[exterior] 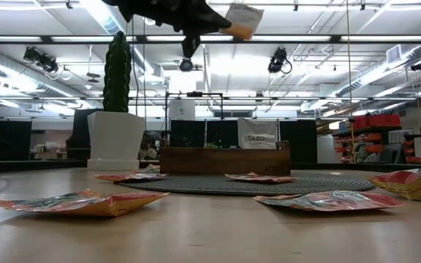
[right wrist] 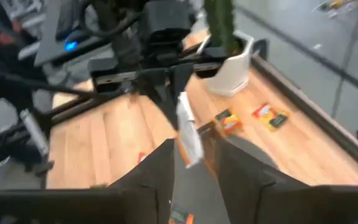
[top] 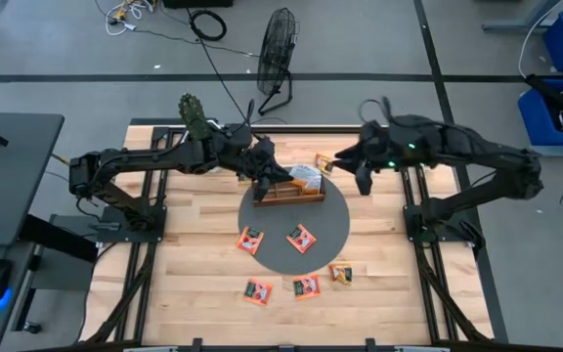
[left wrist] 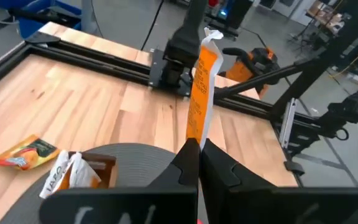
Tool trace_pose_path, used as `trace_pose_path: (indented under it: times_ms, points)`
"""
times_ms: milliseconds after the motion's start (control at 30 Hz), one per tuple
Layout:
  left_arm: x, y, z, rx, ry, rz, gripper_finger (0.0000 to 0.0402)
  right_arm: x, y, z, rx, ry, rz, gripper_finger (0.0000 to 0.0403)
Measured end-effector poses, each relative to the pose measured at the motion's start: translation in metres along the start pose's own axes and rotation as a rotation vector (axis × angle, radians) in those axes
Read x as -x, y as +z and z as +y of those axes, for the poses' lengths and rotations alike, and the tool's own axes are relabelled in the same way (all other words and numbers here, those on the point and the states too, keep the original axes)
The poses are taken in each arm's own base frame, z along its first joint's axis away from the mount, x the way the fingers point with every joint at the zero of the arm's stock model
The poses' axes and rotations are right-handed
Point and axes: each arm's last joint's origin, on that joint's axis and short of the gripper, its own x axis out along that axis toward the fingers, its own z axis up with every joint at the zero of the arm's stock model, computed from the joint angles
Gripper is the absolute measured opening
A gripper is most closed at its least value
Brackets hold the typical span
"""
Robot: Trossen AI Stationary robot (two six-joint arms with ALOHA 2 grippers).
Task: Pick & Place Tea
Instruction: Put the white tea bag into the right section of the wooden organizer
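Two grippers: both are raised, the left over and the right off to the right of the wooden tray [top: 289, 191] at the far side of the round grey mat [top: 332, 227].
Left gripper [left wrist: 197, 149]: the jaws are pressed together on the lower edge of an orange sachet [left wrist: 199, 93], which is held upright above the mat.
Right gripper [right wrist: 194, 149]: the jaws are set apart, with a pale sachet [right wrist: 188, 129] seen between them; whether the fingers [right wrist: 161, 163] touch it cannot be told.
Sachet in the air: in the low view one sachet [exterior: 241, 20] is carried high above the tray, at the tip of a dark arm.
Tea in the tray: pale sachets [top: 308, 175] are stood in the tray's slots.
Tea on the mat: two orange-red sachets [top: 251, 240] [top: 301, 238] are laid flat on its near half.
Tea on the table: three more sachets [top: 257, 291] [top: 306, 286] [top: 340, 274] are spread on the wooden table [top: 194, 264] just beyond the mat's near rim.
Far corner: a cactus in a white pot [exterior: 115, 131] is placed behind the left arm.
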Motion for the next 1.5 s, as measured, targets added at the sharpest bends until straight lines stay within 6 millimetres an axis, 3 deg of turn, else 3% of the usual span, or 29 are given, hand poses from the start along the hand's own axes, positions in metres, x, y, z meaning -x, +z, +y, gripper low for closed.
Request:
trace_pose_path:
  times_ms: [200,500,767,1100,1500]
  points:
    - [0.0,0.0,-0.001,-0.006,0.001,0.001,0.0002,-0.033,0.024,-0.001,0.076,0.018,0.129,0.0122]
    - [0.0,0.0,0.0,-0.007,0.01,-0.001,0.0002,-0.079,0.029,-0.009,0.16,0.035,0.292,0.0152]
    - [0.0,0.0,0.0,-0.01,0.012,-0.002,0.0002,-0.085,0.031,-0.014,0.145,0.07,0.301,0.0162]
    - [0.0,0.0,0.0,-0.014,0.012,-0.004,0.0002,-0.086,0.033,-0.025,0.115,0.09,0.306,0.0132]
    - [0.0,0.0,0.001,-0.013,0.015,-0.005,0.0002,-0.104,0.03,-0.028,0.087,0.172,0.356,0.0099]
